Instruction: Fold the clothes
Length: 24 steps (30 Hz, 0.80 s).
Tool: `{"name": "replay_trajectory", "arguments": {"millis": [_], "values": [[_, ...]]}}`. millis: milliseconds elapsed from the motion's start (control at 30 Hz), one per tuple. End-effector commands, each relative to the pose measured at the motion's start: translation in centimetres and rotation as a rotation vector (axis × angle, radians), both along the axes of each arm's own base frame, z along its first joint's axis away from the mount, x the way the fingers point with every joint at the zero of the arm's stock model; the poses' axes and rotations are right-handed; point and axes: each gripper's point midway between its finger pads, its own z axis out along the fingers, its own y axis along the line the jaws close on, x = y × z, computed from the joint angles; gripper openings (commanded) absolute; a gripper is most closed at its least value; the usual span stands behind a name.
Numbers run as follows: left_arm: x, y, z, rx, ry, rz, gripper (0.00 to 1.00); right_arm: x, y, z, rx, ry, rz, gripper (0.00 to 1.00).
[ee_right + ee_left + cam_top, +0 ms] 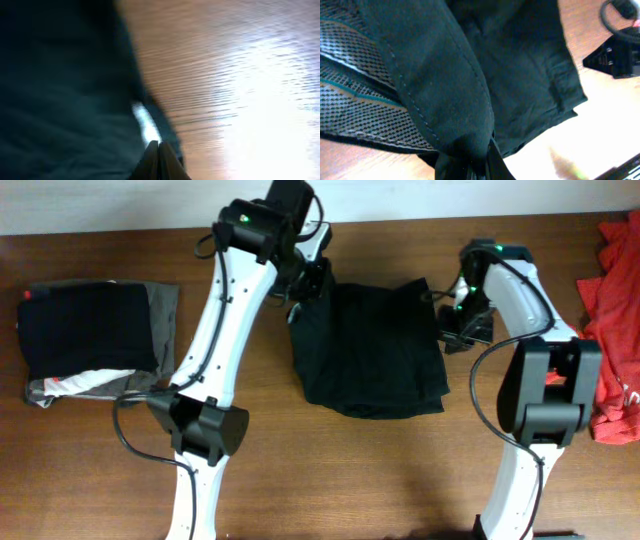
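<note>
Black garment (370,355): soft, light, limp, likely to slip when dragged; lies partly folded at table centre. Best held at corners and hems.

Left gripper (306,286) pinches its far left corner. Right gripper (158,152) is pressed together at the right hem; whether it holds cloth is unclear.

Bare table (350,470) in front gives folding room. Folded stack (90,330) to the left and red-orange garment (612,330) to the right, both well apart.

Wooden table (380,470), brown, bare-topped.
- Centre: black garment (370,360), spread in a rough square.
- Left end: grey-and-white piece (80,385), with a folded black piece (85,325) stacked on it.
- Right edge: red-orange garment (615,310), crumpled.
</note>
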Motion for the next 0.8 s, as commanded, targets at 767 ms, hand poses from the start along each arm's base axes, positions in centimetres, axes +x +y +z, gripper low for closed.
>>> {"name": "replay_trajectory", "arguments": {"millis": [767], "values": [[-3.8,-10.9,-0.4,-0.067,-0.095,-0.192,0.06,-4.9,-3.9,-4.8,0.004,0.131,-0.063,0.04]]}}
